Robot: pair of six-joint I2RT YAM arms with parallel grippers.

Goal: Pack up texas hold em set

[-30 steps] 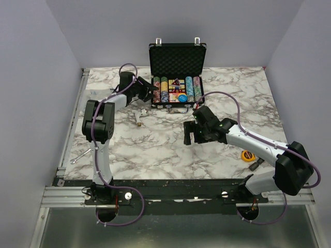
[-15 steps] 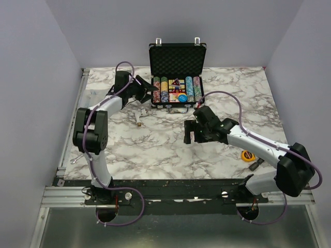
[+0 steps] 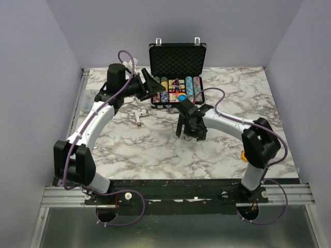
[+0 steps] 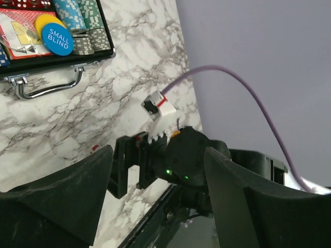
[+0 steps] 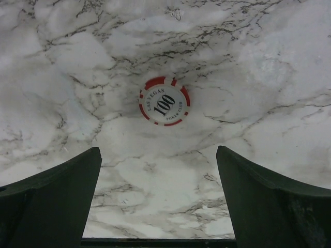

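Note:
The small black briefcase (image 3: 177, 61) stands open at the back, its lid upright, with multicoloured chip rows (image 3: 178, 89) in its tray. The left wrist view shows the tray's corner: blue "SMALL BLIND" disc (image 4: 57, 40), yellow disc (image 4: 47, 21), red card box (image 4: 18, 35), chip rows (image 4: 83, 18) and silver handle (image 4: 46, 88). My left gripper (image 3: 153, 87) (image 4: 158, 155) is open and empty high above the table. My right gripper (image 3: 189, 133) (image 5: 158, 155) is open and empty, pointing down over a lone white-and-red "100" chip (image 5: 164, 101) lying flat on the marble.
A small white plastic object (image 3: 138, 117) lies on the table left of the case. A bit of the yellow tape measure (image 3: 243, 154) shows behind the right arm's elbow. The right arm (image 4: 183, 157) fills the middle of the left wrist view.
The right arm has swung left and toward the case, gripper still pointing down. The left arm's elbow has drawn back and up to the near left while its gripper has risen.

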